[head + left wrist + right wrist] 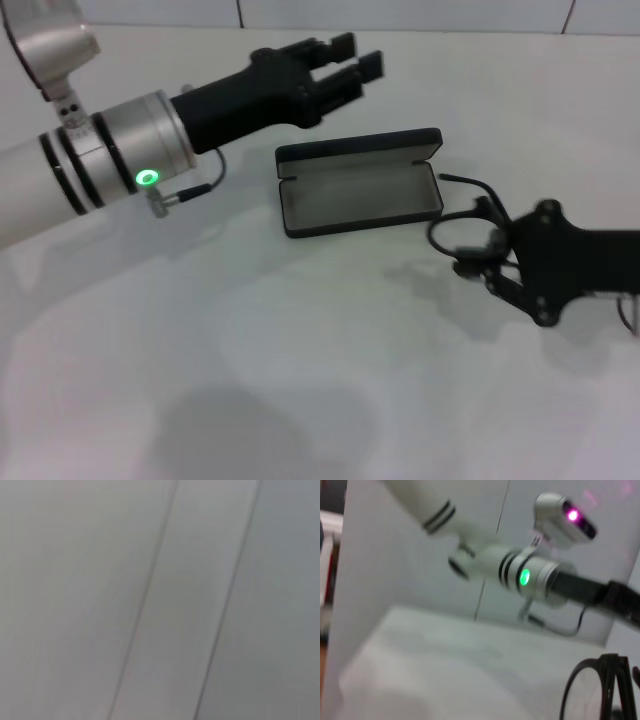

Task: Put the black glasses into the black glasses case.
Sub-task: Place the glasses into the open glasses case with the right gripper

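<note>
Head view: we see the black glasses case lying open at the centre of the white table, lid raised at the back. At its right end our right gripper is closed on the black glasses, just beside the case. Our left gripper hovers at upper centre, fingers spread, behind the case. Nothing lies between glasses and case. The right wrist view shows one lens at lower right.

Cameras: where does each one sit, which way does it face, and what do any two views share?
Head: above, looking down at the table, open black glasses case, left gripper, right gripper at the black glasses.
Left wrist: faces only a blank wall; no body.
Right wrist: looks across the table; left arm.
Shared: glasses and left arm, head and right wrist.
</note>
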`<act>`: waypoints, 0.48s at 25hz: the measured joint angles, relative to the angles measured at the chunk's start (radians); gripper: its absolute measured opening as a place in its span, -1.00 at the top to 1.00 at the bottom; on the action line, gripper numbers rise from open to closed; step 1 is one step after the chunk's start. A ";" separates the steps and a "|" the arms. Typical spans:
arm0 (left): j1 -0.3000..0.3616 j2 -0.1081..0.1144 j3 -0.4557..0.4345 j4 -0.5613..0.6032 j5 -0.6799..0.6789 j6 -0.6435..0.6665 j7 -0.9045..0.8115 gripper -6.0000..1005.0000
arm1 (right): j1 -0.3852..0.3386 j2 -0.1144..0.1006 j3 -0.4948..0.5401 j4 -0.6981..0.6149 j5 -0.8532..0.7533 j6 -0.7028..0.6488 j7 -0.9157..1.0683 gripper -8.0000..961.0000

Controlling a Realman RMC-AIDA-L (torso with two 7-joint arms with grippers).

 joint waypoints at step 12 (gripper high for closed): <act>0.011 -0.001 -0.010 -0.007 0.005 -0.020 0.000 0.03 | -0.005 0.000 -0.658 -0.274 -0.119 0.916 0.102 0.85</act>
